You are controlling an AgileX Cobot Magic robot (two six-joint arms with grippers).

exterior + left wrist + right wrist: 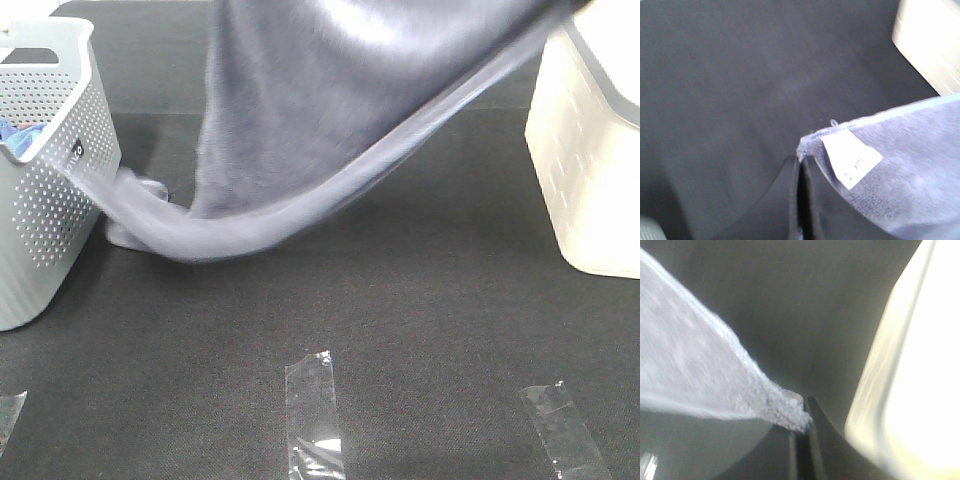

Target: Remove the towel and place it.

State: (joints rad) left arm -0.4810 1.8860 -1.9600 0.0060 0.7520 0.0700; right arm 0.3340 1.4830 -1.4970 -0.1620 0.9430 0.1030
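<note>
The towel (330, 110) is a large greyish-lavender cloth, held up high and stretched across the top of the exterior view, blurred. Its lower end sags onto the black table beside the grey perforated basket (45, 190). Both grippers are above the exterior view's top edge. In the left wrist view my left gripper (801, 167) is shut on a hemmed corner of the towel (900, 160), next to a white label (852, 160). In the right wrist view my right gripper (802, 422) is shut on another corner of the towel (700, 370).
The grey basket at the left holds a small bright blue cloth (22, 135). A white basket (590, 160) stands at the right; it also shows in the left wrist view (930, 40) and the right wrist view (915, 365). Clear tape strips (315, 415) lie on the table's front.
</note>
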